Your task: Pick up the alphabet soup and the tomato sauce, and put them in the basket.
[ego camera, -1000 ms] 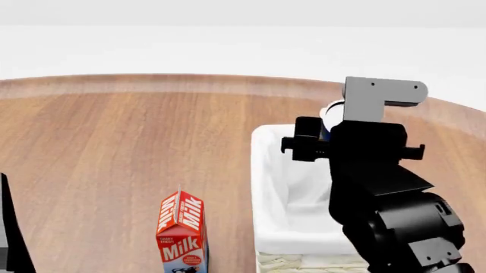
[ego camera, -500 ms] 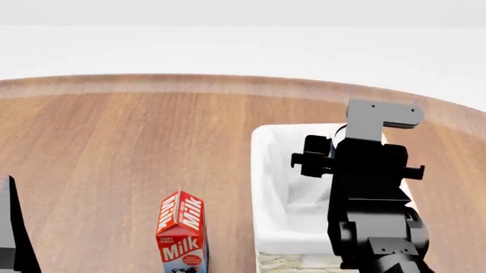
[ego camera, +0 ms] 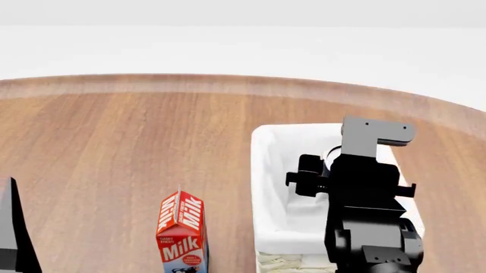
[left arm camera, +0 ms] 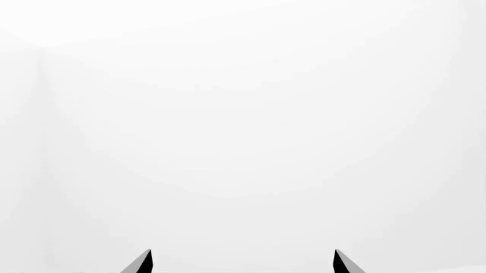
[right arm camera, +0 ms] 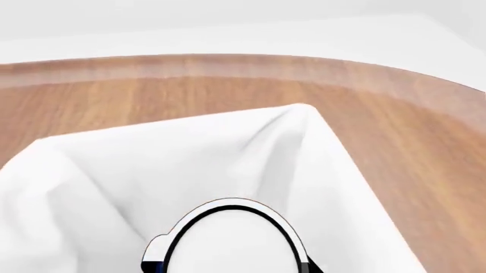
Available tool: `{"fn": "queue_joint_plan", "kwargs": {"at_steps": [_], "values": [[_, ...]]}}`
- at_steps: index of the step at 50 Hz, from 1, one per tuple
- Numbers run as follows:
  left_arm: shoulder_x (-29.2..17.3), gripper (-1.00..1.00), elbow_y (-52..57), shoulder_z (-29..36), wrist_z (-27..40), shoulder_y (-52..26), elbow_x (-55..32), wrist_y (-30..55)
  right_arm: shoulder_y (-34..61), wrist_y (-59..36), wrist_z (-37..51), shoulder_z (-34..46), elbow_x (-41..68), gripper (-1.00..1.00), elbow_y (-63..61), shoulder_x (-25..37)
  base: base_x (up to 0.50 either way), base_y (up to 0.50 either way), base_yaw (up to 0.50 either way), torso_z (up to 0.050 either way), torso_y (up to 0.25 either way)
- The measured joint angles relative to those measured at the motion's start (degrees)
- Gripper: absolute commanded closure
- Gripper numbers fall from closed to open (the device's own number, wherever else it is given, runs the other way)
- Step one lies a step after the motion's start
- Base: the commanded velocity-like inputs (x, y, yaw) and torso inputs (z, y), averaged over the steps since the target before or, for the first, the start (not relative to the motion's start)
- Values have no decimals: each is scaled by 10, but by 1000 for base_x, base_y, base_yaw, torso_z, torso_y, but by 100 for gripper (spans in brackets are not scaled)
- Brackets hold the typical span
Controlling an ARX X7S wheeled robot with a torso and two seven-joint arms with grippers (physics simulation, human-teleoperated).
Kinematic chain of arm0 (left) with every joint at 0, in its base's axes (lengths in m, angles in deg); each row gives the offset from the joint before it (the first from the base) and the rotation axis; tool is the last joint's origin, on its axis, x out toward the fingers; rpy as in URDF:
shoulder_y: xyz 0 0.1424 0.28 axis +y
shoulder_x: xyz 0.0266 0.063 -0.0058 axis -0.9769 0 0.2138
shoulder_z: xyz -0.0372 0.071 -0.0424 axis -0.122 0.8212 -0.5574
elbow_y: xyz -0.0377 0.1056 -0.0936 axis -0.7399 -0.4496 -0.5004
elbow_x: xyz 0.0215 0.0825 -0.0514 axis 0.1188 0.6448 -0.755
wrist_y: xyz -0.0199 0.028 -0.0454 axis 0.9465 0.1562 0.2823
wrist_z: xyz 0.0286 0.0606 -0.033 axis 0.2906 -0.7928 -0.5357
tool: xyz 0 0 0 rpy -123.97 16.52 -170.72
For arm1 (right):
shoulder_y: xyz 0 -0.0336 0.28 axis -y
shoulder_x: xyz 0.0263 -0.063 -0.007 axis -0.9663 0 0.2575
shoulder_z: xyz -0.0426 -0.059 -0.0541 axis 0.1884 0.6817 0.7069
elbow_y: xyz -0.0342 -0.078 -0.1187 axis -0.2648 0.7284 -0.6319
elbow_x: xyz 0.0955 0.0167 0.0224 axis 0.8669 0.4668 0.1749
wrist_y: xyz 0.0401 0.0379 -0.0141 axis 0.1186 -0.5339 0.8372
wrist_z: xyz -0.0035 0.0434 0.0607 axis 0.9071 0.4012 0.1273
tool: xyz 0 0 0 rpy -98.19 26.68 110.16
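My right gripper is shut on the alphabet soup, a can with a silvery-white top and a sliver of blue label at its edge. It holds the can above the inside of the basket, a cream-white wicker basket whose white cloth liner fills the right wrist view. The arm hides most of the can in the head view. My left gripper is open and empty, facing a blank white wall; its arm shows at the head view's lower left edge. The tomato sauce is out of view.
A red-and-white milk carton stands on the round wooden table, left of the basket near the front. The table's far edge curves across the back.
My right arm has drawn back and come down over the basket with the can in its grip. The milk carton and the basket have stayed put.
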Motion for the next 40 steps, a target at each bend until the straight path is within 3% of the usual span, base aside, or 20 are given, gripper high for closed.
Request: {"fn": "queue_joint_plan", "kwargs": {"at_steps": [23,24,40], "values": [[-1,-100,-7,2,1,3,1,-7,-8,-15,-27,-125,-132,100,0,-13,0,0,0,0,1],[-1,-100,-7,2,1,3,1,-7,-8,-15,-28,-129,-137,-100,0,-13,0,0,0,0,0],[-3,-100,-6,2,3,4,-1,-8,1,-17,-43,-189,-218,-100,-1,-20,0,0,0,0,0]]}}
